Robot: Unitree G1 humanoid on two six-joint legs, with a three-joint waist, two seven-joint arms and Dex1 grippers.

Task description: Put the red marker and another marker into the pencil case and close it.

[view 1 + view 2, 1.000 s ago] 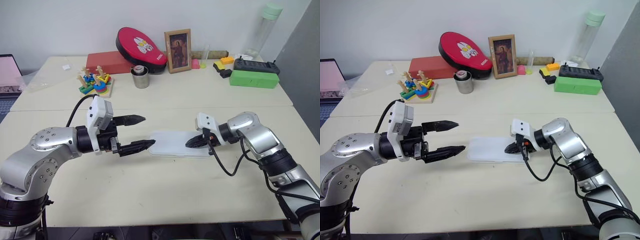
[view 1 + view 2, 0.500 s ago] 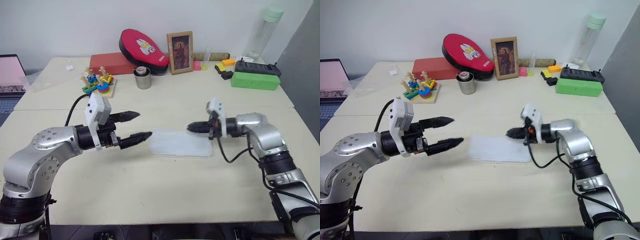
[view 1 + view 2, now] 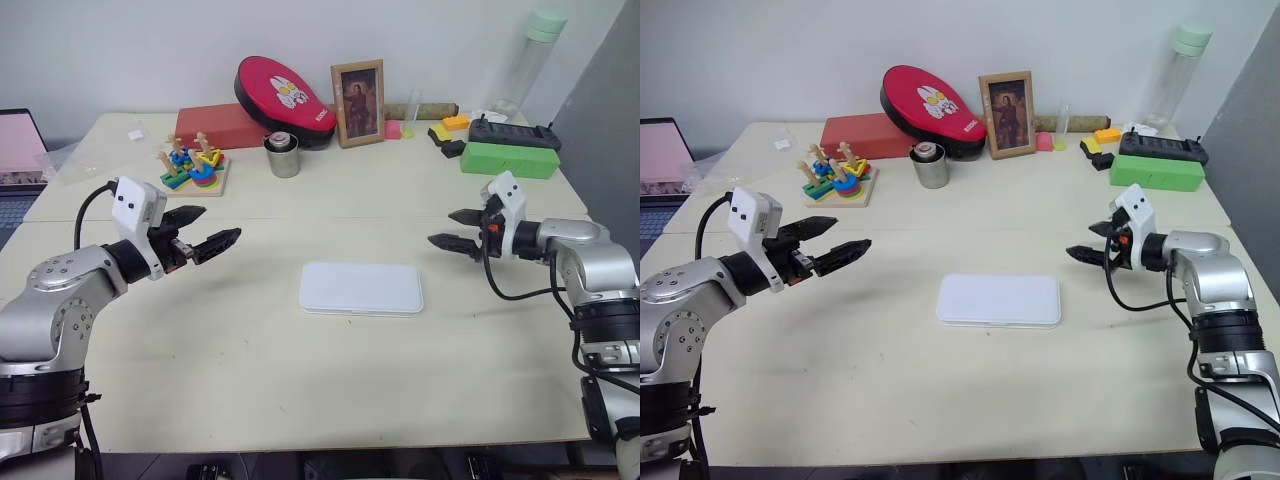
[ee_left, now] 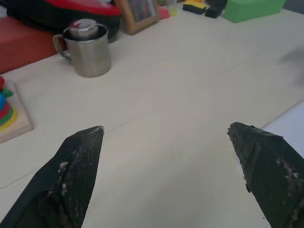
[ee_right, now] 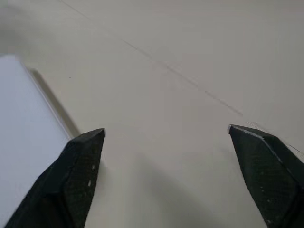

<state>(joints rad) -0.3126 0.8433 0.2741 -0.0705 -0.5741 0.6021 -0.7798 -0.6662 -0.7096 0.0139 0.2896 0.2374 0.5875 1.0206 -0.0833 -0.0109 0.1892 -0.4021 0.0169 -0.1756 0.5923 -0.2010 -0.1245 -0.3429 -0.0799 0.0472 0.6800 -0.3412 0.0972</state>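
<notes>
Left eye view showed both hands drawn back from the pencil case (image 3: pixel 361 288), which a second earlier had them close at either end. The left hand (image 3: pixel 205 229) now hung off to the left over bare tabletop (image 3: pixel 300 380), fingers spread as before and holding nothing. The right hand (image 3: pixel 453 229), which had been pinched shut at the case's right end, had pulled away to the right and released, its two black fingers parted and empty (the right wrist view gave the same: wide fingers, only bare tabletop between them).

The case lay flat and alone in the middle of the tabletop, lid down, both hands well apart from it. No red marker and no purple marker lay on the open surface, so I judged they were inside, though the white lid hid the contents. Whether the lid was fully latched could not be told from here.

Taken together, the retreat and the opened right hand read as the closing step finished and the task at or near its end.
</notes>
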